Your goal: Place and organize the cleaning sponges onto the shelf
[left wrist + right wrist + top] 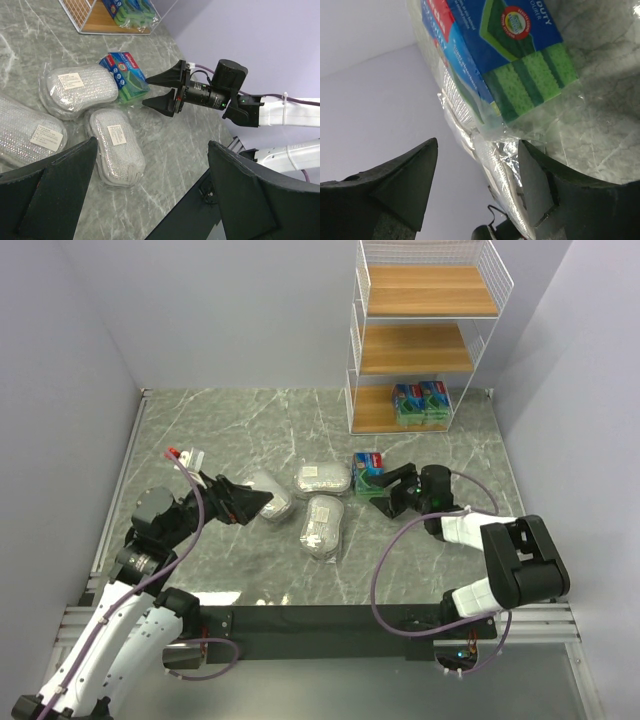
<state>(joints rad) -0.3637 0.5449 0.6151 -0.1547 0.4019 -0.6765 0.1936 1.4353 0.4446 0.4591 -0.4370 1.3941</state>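
Right fingers (pixel 170 77) spread beside the flat green plastic-wrapped pack (pixel 127 75); left fingers (pixel 50 185) spread near three glittery oval packs (pixel 75 90) on the marbled counter (pixel 170 145).

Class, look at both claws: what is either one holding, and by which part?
Nothing is held. The right claw stands open, pointed at the green sponge pack lying on the table; the left claw is open and empty too.

Colours on my bench
My fingers (pixel 47 192) matt black; table (pixel 230 430) grey marble, white-veined; sponge pack (pixel 368 472) green, blue-and-red label; oval packs (pixel 322 478) silvery mesh, white labels; shelf (pixel 415 348) white wire, light-brown boards.
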